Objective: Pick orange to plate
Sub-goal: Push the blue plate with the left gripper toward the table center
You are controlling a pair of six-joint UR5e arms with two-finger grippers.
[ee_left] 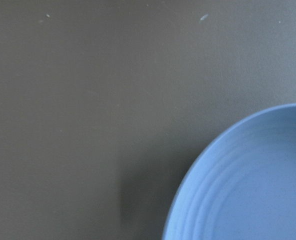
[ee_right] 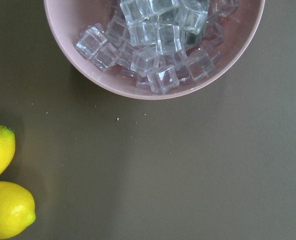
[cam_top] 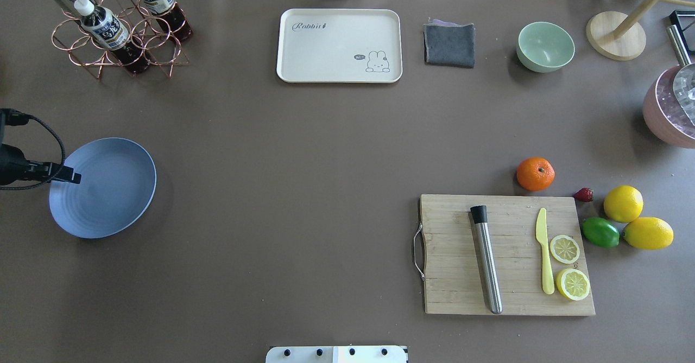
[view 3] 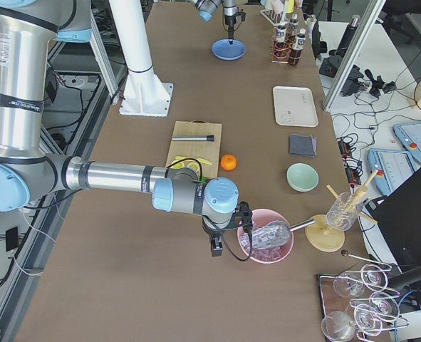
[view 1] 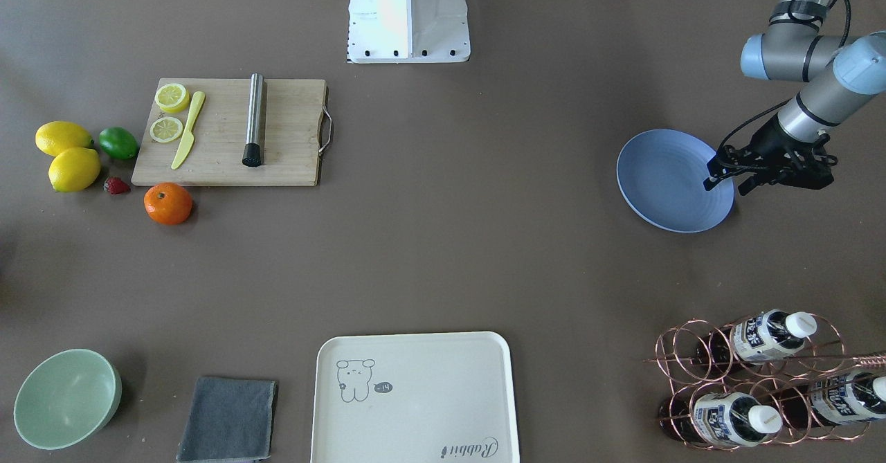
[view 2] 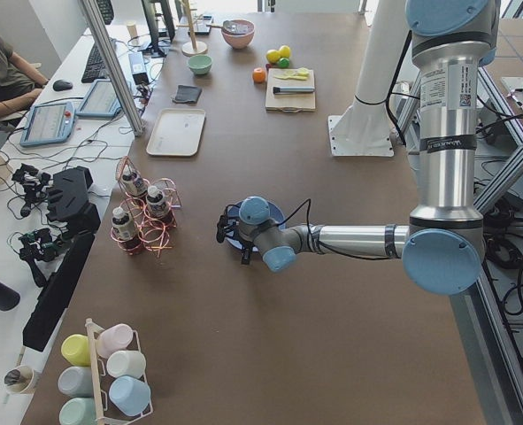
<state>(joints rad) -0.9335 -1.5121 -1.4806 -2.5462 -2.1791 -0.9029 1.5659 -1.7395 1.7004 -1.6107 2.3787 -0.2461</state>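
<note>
Many ice cubes (ee_right: 158, 40) in pink bowl (cam_top: 659, 118) | left gripper (view 1: 727, 180) parted | right gripper (view 3: 214, 249) open

A wide brown counter (cam_top: 304, 151) carries everything. Near one end sits a blue plate (cam_top: 108, 200), with a wire bottle rack (cam_top: 157, 53) beyond it. Along the far edge lie a cream tray (cam_top: 331, 48), a grey cloth (cam_top: 449, 43), a green bowl (cam_top: 545, 46) and a round wooden stand base (cam_top: 615, 35). Toward the other end, an orange (cam_top: 535, 173) rests just beside a cutting board (cam_top: 450, 276), near a strawberry (cam_top: 583, 194), a lime (cam_top: 600, 232), two lemons (cam_top: 623, 203) and a pink bowl of ice (cam_top: 665, 116).
</note>
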